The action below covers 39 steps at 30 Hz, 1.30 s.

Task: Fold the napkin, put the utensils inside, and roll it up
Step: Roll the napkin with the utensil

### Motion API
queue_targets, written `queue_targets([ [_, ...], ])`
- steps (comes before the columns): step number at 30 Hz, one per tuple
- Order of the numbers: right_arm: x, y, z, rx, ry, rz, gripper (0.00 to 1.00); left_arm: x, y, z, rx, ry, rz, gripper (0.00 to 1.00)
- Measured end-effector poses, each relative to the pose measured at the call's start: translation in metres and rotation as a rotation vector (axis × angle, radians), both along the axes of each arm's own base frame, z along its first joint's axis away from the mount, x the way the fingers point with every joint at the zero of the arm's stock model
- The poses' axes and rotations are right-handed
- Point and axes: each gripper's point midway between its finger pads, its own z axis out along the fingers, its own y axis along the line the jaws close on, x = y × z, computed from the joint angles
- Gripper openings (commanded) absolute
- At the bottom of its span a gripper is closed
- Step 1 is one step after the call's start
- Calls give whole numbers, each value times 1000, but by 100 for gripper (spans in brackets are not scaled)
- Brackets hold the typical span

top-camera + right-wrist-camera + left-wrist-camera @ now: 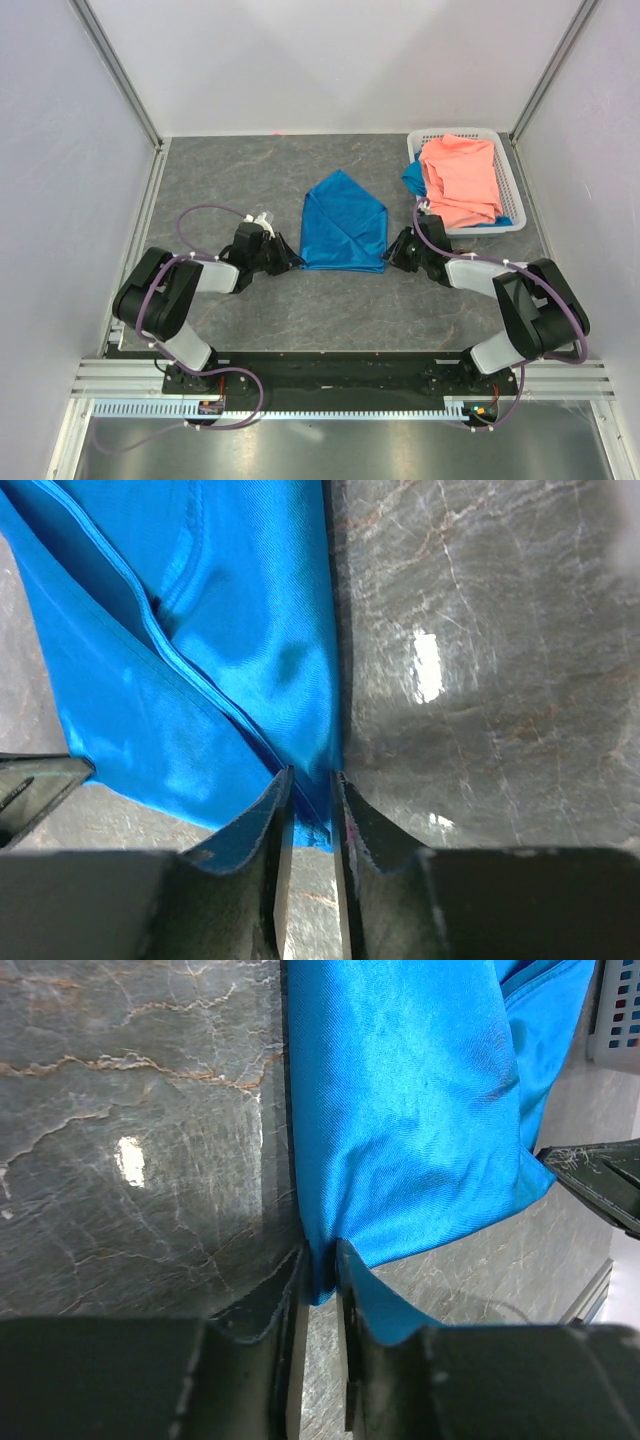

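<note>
While the left gripper (320, 1260) is closing on one near corner of the napkin (345, 230) and the right gripper is opening at the other, both with almost closed jaws, the cloth is lying mid-table, folded to a far point. It is looking light, limp and slick, so hemmed corners are probably giving the surest hold. Beyond, the marbled grey table (230, 180) is glaring, and a white basket (512, 178) is holding a pink cloth (462, 180) by pale walls (330, 60).
</note>
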Motion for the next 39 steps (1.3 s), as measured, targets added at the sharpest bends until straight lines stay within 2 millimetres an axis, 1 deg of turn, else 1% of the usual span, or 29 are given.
queue_targets([
  [2,-2,-1,0,-7,6,4,34,0,0,-1,2,2,0,13],
  [3,-3,-1,0,-11,9,6,35,0,0,-2,2,5,0,7],
  [5,-7,-3,1,-24,17,12,38,-1,0,-3,1,9,-2,3],
  [9,-21,-5,5,-67,32,46,49,0,-2,-2,-3,13,-9,2],
  [10,-24,-6,7,-84,27,60,54,0,-2,-2,-3,16,-11,2],
  [12,-27,-7,15,-111,3,92,59,0,-2,-1,-2,20,-12,2],
  [15,-25,-7,33,-137,-62,131,65,0,-3,-1,3,38,-14,2],
  [19,-24,-10,52,-179,-142,165,68,-3,-3,-1,2,65,-23,2],
  [21,-25,-7,59,-209,-181,195,69,-5,-3,-1,-4,85,-29,2],
  [23,-29,4,67,-240,-221,253,70,-6,-2,-1,-15,108,-28,2],
  [25,-33,21,75,-282,-271,322,70,-8,0,0,-34,133,-25,2],
  [26,-36,33,79,-301,-298,365,70,-9,1,0,-48,147,-24,2],
  [28,-45,63,87,-338,-358,469,70,-8,2,2,-72,173,-21,2],
  [30,-52,86,89,-374,-398,542,71,-8,2,2,-90,194,-22,2],
  [32,-58,107,85,-423,-429,607,71,-8,2,2,-107,217,-27,2],
  [34,-65,127,77,-469,-454,670,71,-9,2,3,-116,230,-30,2],
  [36,-72,144,66,-514,-474,725,71,-9,3,5,-122,245,-32,2],
  [39,-81,162,48,-597,-510,789,71,-8,4,7,-132,260,-33,2],
])
